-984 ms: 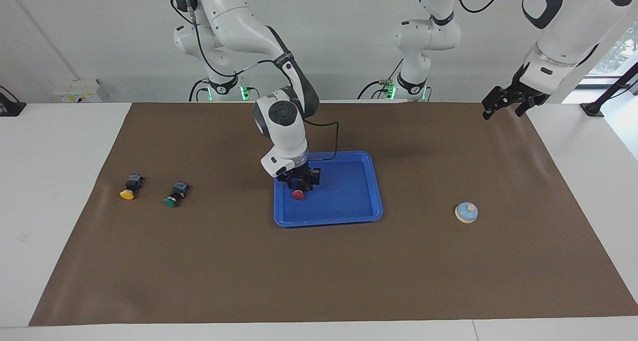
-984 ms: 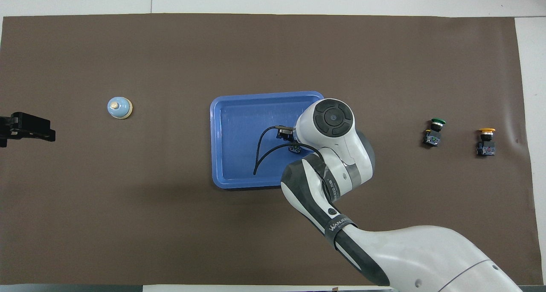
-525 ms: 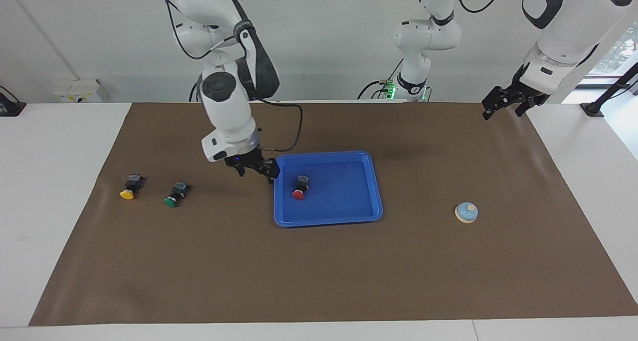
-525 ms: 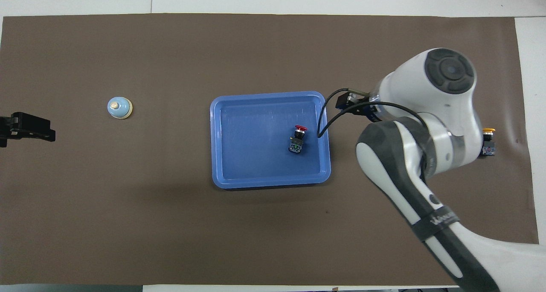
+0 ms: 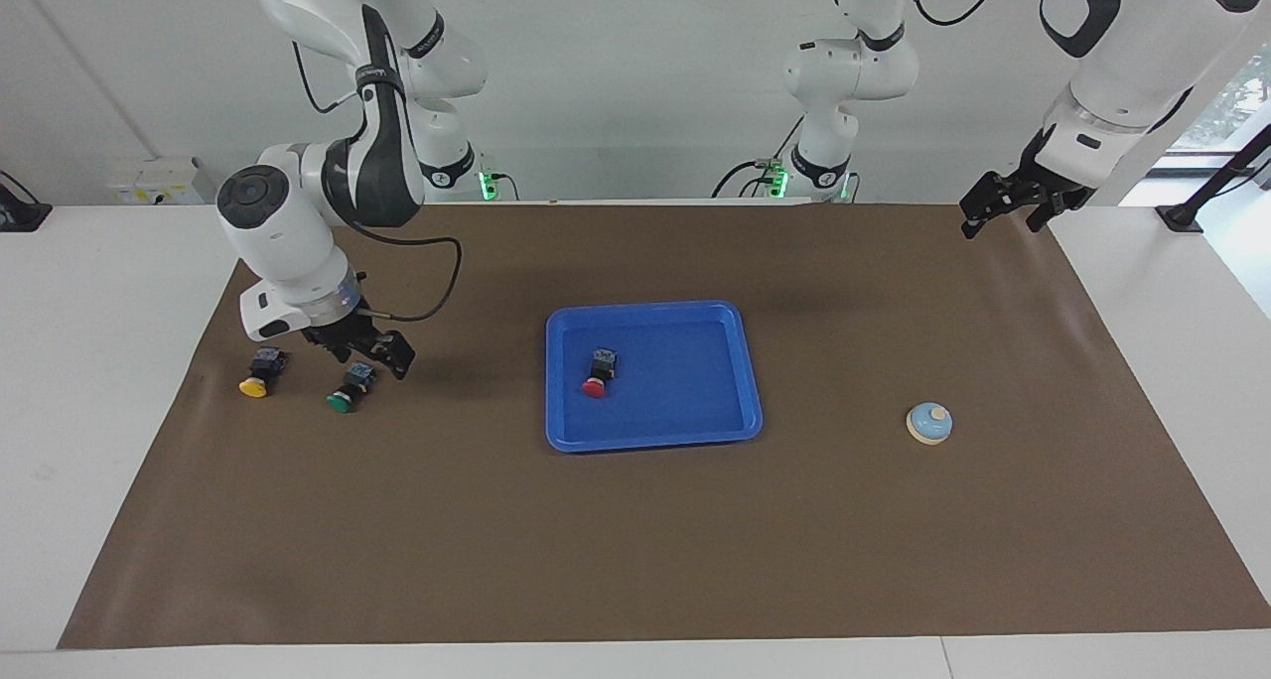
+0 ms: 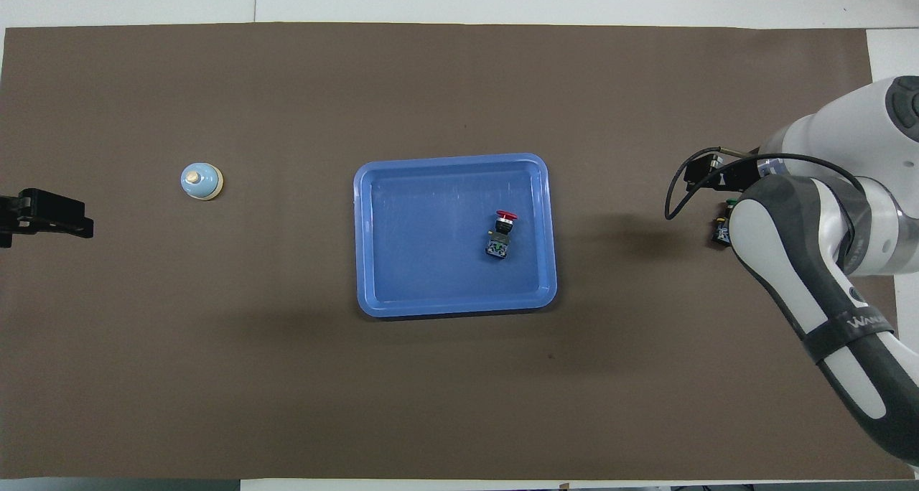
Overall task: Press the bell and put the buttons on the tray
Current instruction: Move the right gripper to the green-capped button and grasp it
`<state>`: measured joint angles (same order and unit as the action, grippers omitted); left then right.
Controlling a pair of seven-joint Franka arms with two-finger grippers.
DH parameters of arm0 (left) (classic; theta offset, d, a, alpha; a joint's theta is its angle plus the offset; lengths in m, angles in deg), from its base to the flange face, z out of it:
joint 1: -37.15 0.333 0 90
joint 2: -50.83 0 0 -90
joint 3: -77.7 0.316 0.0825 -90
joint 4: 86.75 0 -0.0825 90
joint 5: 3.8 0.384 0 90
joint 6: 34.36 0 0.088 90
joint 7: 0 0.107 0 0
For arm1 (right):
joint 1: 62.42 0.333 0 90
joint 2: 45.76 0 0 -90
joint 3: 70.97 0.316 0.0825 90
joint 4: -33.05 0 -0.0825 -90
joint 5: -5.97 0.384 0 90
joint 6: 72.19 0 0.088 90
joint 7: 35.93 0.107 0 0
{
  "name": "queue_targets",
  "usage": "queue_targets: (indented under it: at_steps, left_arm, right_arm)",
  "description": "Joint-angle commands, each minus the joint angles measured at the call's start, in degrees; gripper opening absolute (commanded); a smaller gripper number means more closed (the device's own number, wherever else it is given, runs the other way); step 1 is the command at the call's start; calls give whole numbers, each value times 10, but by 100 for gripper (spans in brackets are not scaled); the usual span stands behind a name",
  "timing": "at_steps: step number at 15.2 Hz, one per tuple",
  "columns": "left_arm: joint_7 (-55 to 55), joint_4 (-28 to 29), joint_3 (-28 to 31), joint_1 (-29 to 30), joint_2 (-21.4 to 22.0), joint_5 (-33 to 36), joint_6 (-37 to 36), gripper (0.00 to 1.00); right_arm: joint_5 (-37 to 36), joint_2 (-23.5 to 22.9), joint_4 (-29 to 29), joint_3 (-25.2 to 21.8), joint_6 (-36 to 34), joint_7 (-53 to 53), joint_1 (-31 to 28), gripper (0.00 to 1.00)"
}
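Observation:
The red button [image 5: 597,374] [image 6: 500,234] lies on its side in the blue tray [image 5: 685,386] [image 6: 423,247], toward the right arm's end of it. On the brown mat toward the right arm's end lie the green button [image 5: 348,386] [image 6: 721,230] and, beside it, the yellow button [image 5: 260,373]. My right gripper [image 5: 363,359] hangs open well above the green button. In the overhead view the right arm hides the yellow button. The bell [image 5: 929,423] [image 6: 201,181] stands untouched toward the left arm's end. My left gripper [image 5: 1005,208] [image 6: 44,215] waits open, raised over that end of the mat.
A brown mat [image 5: 635,540] covers the table, with bare white tabletop [image 5: 109,361] around it. The right arm's black cable [image 5: 437,282] loops beside its wrist.
My right gripper let go of the red button in the tray, rose, and swung toward the right arm's end until it came over the green button. The left arm has not moved.

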<state>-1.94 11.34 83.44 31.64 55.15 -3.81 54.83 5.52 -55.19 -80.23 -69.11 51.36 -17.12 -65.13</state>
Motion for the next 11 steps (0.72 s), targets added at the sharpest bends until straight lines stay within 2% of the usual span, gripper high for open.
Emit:
queue_targets:
  at_steps: [1,4,8,11]
  left_arm:
    - [-3,12,0,1,14,2,-5,100]
    - [-3,12,0,1,14,2,-5,100]
    - [-3,12,0,1,14,2,-5,100]
    - [-3,12,0,1,14,2,-5,100]
  right_arm:
    - [-15,21,-79,9,94,-28,-33,100]
    - [-15,2,-86,9,124,-28,-44,100]
    - [-15,-15,-129,10,206,-35,-63,100]
    - [-15,-30,-130,10,214,-29,-63,100]
